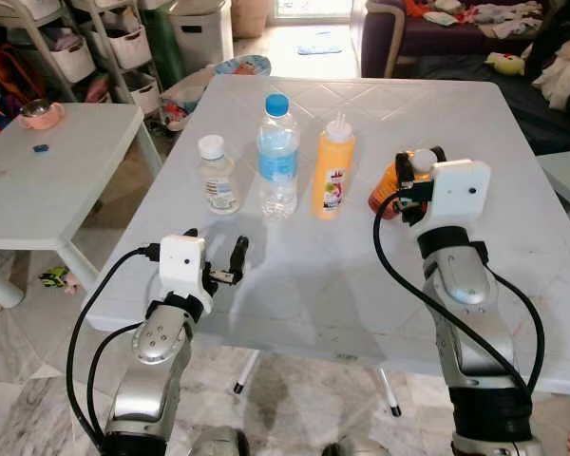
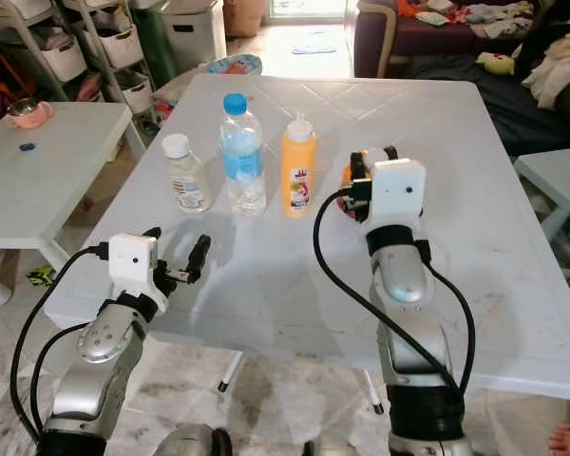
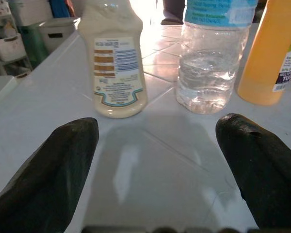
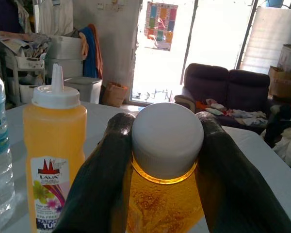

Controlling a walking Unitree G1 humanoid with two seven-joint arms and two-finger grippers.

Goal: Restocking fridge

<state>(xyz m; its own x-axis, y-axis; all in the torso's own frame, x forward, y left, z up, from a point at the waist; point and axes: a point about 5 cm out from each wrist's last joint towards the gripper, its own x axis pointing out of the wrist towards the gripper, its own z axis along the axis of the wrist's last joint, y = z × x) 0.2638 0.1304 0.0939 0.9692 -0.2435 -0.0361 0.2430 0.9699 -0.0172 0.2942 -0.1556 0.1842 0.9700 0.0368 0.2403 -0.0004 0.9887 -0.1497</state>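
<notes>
Amber-filled jar with white lid (image 4: 167, 160) clamped in right gripper (image 4: 160, 160), tilted above white plastic table (image 1: 456, 152), beside orange squeeze bottle (image 1: 333, 173). Left gripper (image 3: 157, 165) spread wide near table edge (cluttered living room, purple sofa (image 4: 218, 85) behind)

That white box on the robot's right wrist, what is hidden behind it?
An amber jar with a white cap, clamped between the right gripper's black fingers. Its body is partly covered.

side table (image 1: 66, 180) left | pink bowl (image 1: 42, 114) on it | sofa (image 1: 456, 43) behind
</notes>
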